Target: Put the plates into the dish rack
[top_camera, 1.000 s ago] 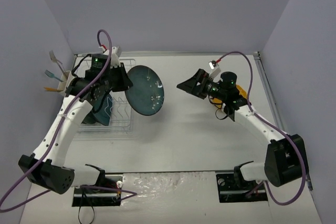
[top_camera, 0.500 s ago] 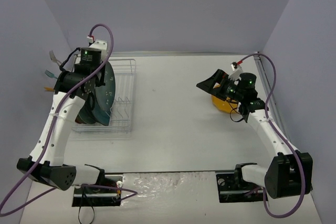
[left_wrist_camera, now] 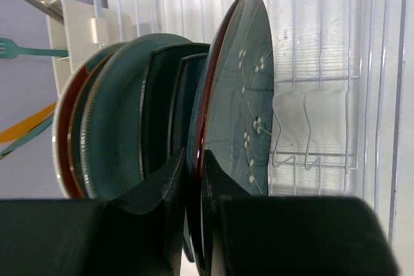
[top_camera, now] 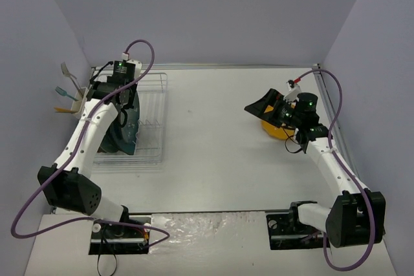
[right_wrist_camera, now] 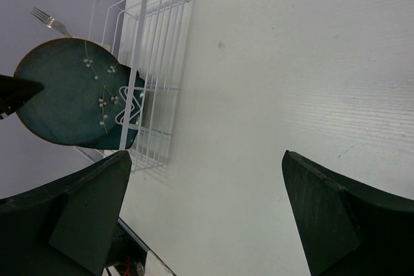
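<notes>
From above: white wire dish rack [top_camera: 155, 88] nearly loaded at the pale bench's [top_camera: 213, 159] left, lilac walls [top_camera: 194, 11] around; one yellow-orange round plate [top_camera: 273, 131] lies unloaded by my right claw [top_camera: 257, 106]. Left wrist: my left claw [left_wrist_camera: 196, 172] is clamped on the rim of the teal blossom-sprigged plate [left_wrist_camera: 249, 95], upright beside the other racked plates [left_wrist_camera: 116, 134]. Right wrist: that claw gapes wide, empty

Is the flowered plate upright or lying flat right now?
Upright: the flowered plate stands on edge at the dish rack, rim pinched by the left gripper.
</notes>
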### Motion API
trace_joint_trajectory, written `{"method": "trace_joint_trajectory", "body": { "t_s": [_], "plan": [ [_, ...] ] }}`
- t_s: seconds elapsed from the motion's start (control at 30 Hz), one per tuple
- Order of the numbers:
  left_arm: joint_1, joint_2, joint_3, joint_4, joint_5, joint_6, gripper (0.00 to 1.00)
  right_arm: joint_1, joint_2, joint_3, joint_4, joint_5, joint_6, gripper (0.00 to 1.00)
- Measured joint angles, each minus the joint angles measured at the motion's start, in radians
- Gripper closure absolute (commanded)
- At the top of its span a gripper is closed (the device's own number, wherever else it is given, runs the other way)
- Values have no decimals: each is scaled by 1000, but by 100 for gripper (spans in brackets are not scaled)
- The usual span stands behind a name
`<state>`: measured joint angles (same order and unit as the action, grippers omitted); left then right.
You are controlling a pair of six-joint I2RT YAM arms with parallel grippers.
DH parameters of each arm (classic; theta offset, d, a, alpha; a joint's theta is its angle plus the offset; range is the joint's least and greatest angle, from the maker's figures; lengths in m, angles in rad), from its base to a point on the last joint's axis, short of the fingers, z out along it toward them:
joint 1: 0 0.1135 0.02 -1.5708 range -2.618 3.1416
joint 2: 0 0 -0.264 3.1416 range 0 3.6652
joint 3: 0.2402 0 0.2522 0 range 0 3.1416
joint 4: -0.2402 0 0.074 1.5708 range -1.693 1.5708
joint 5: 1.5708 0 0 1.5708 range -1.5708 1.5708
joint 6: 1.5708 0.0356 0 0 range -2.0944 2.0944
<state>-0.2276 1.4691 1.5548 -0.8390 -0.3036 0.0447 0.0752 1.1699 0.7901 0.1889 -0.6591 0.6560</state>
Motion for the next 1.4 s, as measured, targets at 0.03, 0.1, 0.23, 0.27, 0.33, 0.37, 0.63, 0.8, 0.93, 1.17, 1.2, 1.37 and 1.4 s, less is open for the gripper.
{"method": "trace_joint_trajectory", "body": {
  "t_s": [0.03,0.1,0.23,0.27,0.33,0.37,0.63,0.8,0.93,1.17,1.2,1.37,1.4],
  "plan": [
    [0,0,-14,7,7,0,100,-3,-2,-3,0,0,0,0],
    [0,-1,-53,27,16,-6,100,-9,-2,-9,0,1,-1,0],
    [0,-3,-148,74,39,-28,100,-12,-2,-14,-7,6,-2,0],
    [-1,-3,-166,86,44,-32,100,-14,-2,-15,-7,6,-2,0],
    [0,-3,-180,106,49,-39,96,-16,-2,-16,-7,11,-3,0],
    [0,-3,-182,109,49,-45,91,-17,-2,-19,-7,17,-2,0],
    [1,-24,-194,142,30,-72,57,-30,-10,-68,-13,92,0,0],
    [1,-55,-193,143,17,-75,41,-58,-15,-109,-18,157,5,0],
    [1,-75,-169,125,25,-76,25,-64,-16,-117,-25,215,21,0],
    [1,-123,-60,100,103,-107,3,-124,-15,-115,-106,378,48,0],
    [1,-140,-53,99,118,-113,3,-133,-11,-108,-132,409,48,0],
    [4,-234,-38,71,208,-149,3,-179,39,-52,-234,560,48,4],
    [5,-249,-36,66,223,-156,3,-188,51,-46,-244,588,49,6]
  ]
}}
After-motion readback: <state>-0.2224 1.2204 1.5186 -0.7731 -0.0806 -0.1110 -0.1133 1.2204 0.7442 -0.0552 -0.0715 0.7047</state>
